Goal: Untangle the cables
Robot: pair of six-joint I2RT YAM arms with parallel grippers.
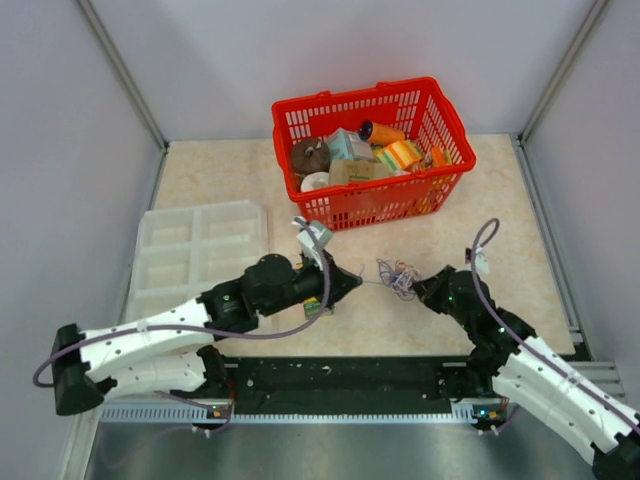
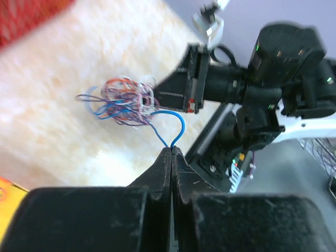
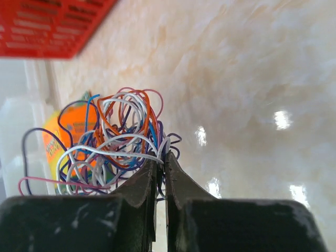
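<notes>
No word, number or brand can be read in any view. The boxes point(image 1: 400, 155) and other packages in the red basket point(image 1: 355, 97) carry coloured printing, but it is too small and blurred to make out as letters. The orange packet point(image 3: 50, 142) in the right wrist view shows a few dark marks on its face, and these are also out of focus and unreadable.

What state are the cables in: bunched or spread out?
Bunched: the cables form one knotted clump. Left hand is shut on a blue loop leading from it; right hand is shut on its edge.
</notes>
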